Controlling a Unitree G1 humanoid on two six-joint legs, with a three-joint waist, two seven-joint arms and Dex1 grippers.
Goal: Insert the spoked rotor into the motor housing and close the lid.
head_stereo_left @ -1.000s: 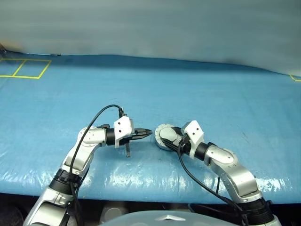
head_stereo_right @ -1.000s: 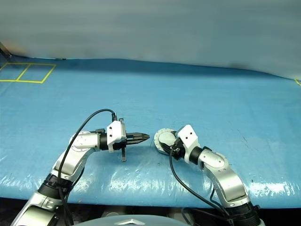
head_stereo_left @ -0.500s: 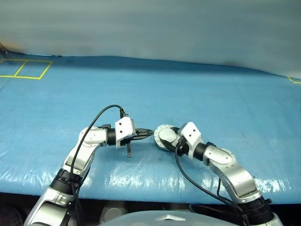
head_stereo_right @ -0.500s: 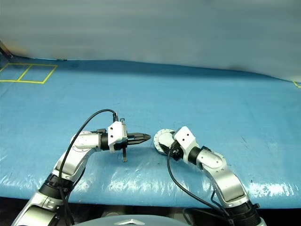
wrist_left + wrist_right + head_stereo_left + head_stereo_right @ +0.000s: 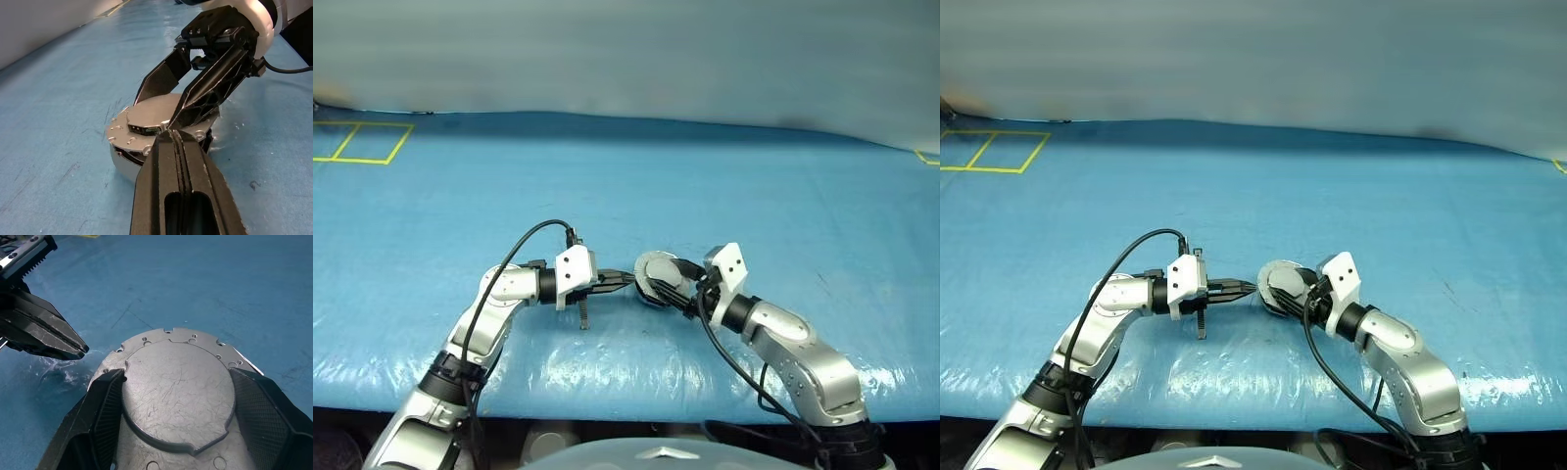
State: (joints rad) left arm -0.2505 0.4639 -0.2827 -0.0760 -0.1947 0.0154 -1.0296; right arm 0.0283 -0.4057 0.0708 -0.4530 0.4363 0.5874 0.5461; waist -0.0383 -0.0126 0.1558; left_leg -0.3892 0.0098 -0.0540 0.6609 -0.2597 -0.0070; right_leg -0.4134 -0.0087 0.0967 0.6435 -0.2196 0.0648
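Note:
The motor housing [image 5: 654,280] is a round grey cup, standing on the blue cover. The lid [image 5: 178,387] lies over it, plain grey face showing, with a thin dark gap [image 5: 131,153] under its edge. The spoked rotor is hidden. My right gripper [image 5: 668,285] grips the lid, with one black finger [image 5: 100,411] on each side of it. My left gripper [image 5: 175,137] is shut and holds nothing. Its tip [image 5: 626,283] points across at the housing's near edge, close to the lid's rim; I cannot tell whether it touches.
A wrinkled blue cover [image 5: 754,196] spreads over the whole table, whose front edge [image 5: 607,392] runs just below my arms. Yellow tape squares [image 5: 362,143] mark the far left corner. A black cable [image 5: 524,245] loops over my left forearm.
My right gripper has risen a little and rolled, tilting the lid up with it. The left gripper has stayed in place, shut.

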